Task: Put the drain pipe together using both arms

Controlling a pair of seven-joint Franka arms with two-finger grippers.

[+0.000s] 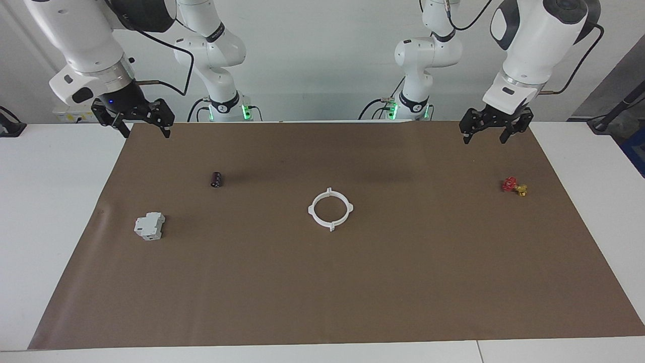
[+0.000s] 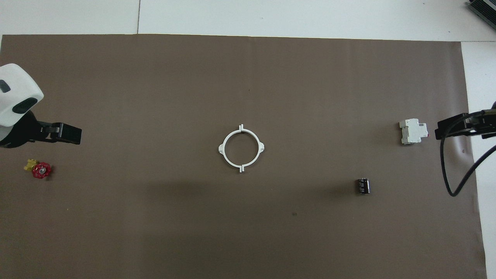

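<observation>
The ring (image 1: 330,208) sits flat in the middle of the brown mat (image 1: 322,282) on the table (image 1: 55,201), and its 2 white halves are butted together into 1 circle with 4 little tabs sticking out, nothing touching it. The left end effector (image 1: 489,130) hangs up in the air over the mat, toward the left arm's end, fingers spread apart and holding nothing. The right end effector (image 1: 144,127) hovers over the mat's side at the right arm's end, also spread wide and empty. Both are well apart from the ring. Other bits lying around: a small red and yellow valve (image 1: 514,186) near the left arm's end, a little black cylinder (image 1: 216,179) toward the right arm's end, and a grey-white block (image 1: 149,226) a bit farther from the robots than the cylinder. In the overhead view the left end effector (image 2: 66,133) pokes in just above the valve (image 2: 38,169), and the ring (image 2: 241,148) looks closed all the way round.
</observation>
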